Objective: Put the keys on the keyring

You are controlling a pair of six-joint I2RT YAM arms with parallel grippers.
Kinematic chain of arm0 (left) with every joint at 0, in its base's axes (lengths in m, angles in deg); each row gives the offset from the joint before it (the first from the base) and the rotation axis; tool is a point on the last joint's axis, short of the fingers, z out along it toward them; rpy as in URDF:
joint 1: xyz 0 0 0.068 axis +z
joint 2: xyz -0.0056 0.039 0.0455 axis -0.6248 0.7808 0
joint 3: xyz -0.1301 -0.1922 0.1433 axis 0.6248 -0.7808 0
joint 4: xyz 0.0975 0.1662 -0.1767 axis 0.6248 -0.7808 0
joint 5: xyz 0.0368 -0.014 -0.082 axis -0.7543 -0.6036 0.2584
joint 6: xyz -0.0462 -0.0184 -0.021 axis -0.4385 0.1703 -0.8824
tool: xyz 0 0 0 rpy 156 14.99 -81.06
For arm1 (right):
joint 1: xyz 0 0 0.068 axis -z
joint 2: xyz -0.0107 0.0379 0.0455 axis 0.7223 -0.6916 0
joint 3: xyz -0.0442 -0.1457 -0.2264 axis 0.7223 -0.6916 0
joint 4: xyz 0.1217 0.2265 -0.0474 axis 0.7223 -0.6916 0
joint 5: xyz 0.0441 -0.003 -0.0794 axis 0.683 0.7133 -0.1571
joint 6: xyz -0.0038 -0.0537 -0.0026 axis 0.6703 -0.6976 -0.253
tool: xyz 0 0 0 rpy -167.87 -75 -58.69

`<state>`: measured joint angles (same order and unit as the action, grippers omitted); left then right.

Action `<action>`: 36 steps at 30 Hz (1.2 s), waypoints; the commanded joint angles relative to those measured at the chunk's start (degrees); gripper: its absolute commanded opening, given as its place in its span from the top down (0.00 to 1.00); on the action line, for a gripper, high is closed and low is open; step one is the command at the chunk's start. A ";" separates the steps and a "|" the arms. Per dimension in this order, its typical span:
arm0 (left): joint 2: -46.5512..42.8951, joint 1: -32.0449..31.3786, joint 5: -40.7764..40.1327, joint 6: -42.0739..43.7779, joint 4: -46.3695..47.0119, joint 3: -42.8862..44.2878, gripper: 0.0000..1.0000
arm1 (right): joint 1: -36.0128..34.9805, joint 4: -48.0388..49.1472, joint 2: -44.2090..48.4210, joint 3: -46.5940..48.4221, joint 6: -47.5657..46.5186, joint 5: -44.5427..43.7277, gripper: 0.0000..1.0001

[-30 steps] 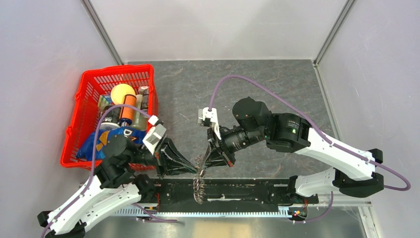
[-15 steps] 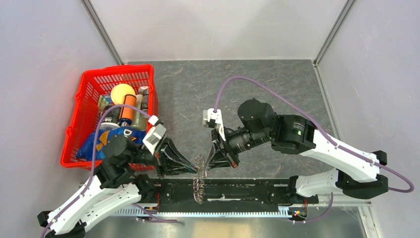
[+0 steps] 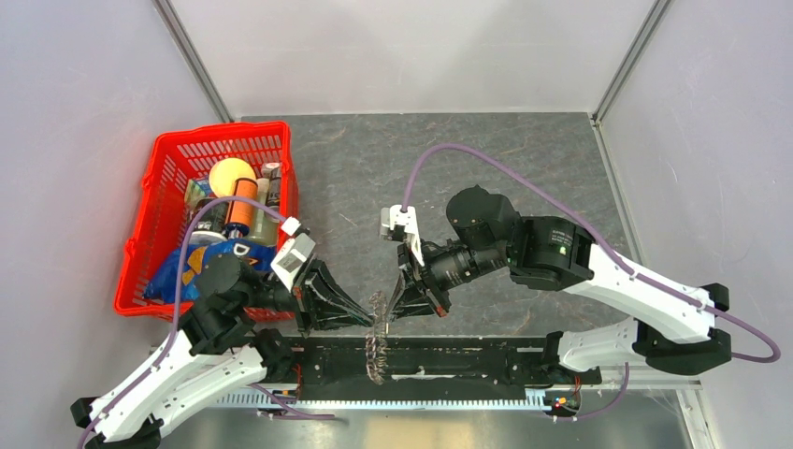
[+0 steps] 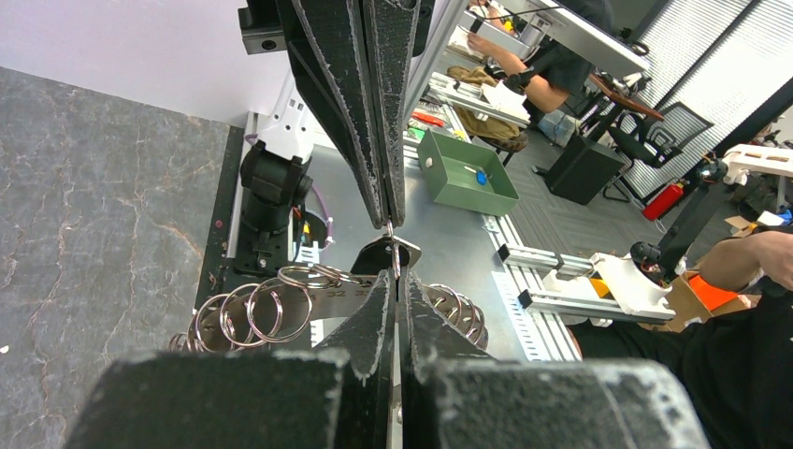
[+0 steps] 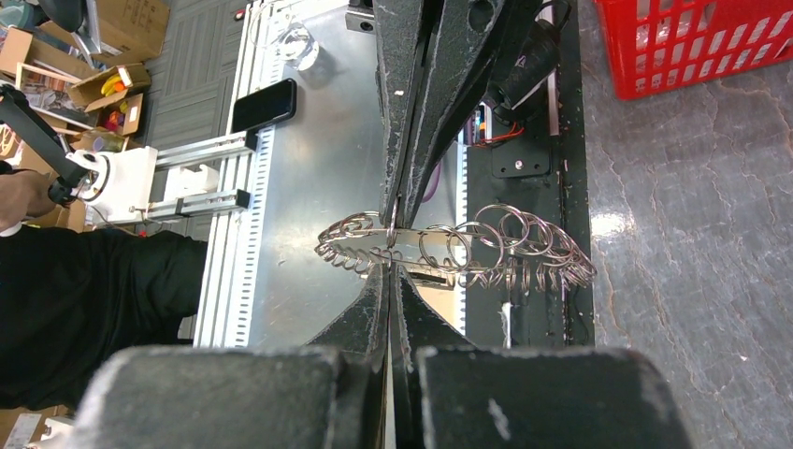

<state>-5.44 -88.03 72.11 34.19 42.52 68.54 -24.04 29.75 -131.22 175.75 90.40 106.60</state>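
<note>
The keyring hangs between my two grippers at the table's near edge, a metal plate strung with several split rings. My left gripper is shut on it from the left. In the left wrist view its fingertips pinch a thin ring edge, and the keyring fans out to both sides. My right gripper is shut and meets it from the right. A small dark key head with a bright rim sits at its tips. In the right wrist view the keyring lies just past my right gripper.
A red basket holding a yellow ball, bottles and a blue bag stands at the left, close behind my left arm. The black base rail runs under the keyring. Grey walls close the table at the back and sides.
My right arm has shifted slightly right and its wrist has turned. The top of the keyring has risen a little between the fingertips. Both grippers have stayed shut.
</note>
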 commanded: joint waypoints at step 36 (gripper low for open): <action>-0.09 -0.12 -0.41 0.85 3.15 1.03 0.98 | -0.27 1.21 1.17 2.23 -0.62 0.60 1.00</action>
<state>-5.44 -88.03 72.11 34.19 42.54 68.54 -24.04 29.73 -131.51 175.82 90.30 106.82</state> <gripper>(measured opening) 0.032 0.004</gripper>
